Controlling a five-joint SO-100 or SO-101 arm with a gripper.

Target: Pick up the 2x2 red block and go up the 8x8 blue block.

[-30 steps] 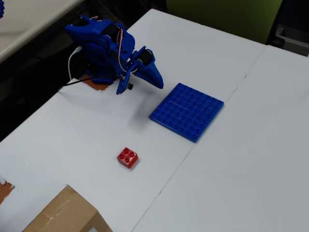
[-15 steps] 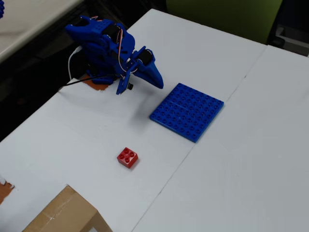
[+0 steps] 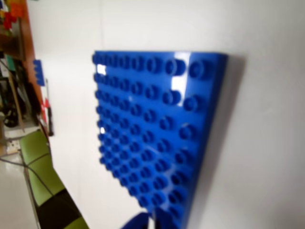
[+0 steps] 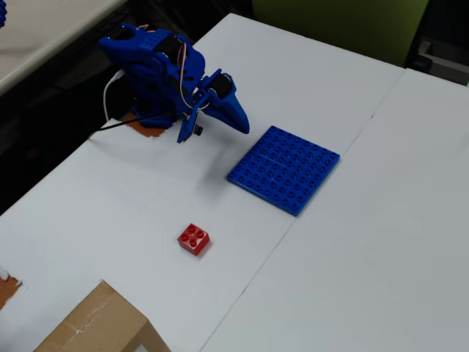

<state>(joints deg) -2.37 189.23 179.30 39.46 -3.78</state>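
1. The table point(image 4: 381, 242) is white. A thin seam runs across it.
2. In the overhead view the blue arm point(image 4: 157, 70) sits folded up near the top left of the table.
3. The gripper point(image 4: 238, 125) sticks out toward the right from the arm. It hangs above the table and holds nothing.
4. I cannot tell if the jaws are apart or together. In the overhead view they look like 1 blue lump.
5. In the wrist view only a small blue bit of the gripper point(image 3: 150, 223) shows at the bottom edge.
6. The red block point(image 4: 193, 239) sits flat on the table with its 4 studs facing up. It is well apart from the gripper, lower in the overhead view.
7. The blue plate point(image 4: 283, 169) lies flat on the table, to the right of the gripper and up and to the right of the red block. Nothing is on it.
8. The red block and the blue plate do not touch.
9. In the wrist view the blue plate point(image 3: 152, 133) fills the middle. Its studs shine a little. The red block is not in this view.
10. A brown box point(image 4: 99, 323) sits at the bottom left corner in the overhead view, near the red block but not touching it.
11. A green thing point(image 4: 344, 26) is past the top edge of the table.
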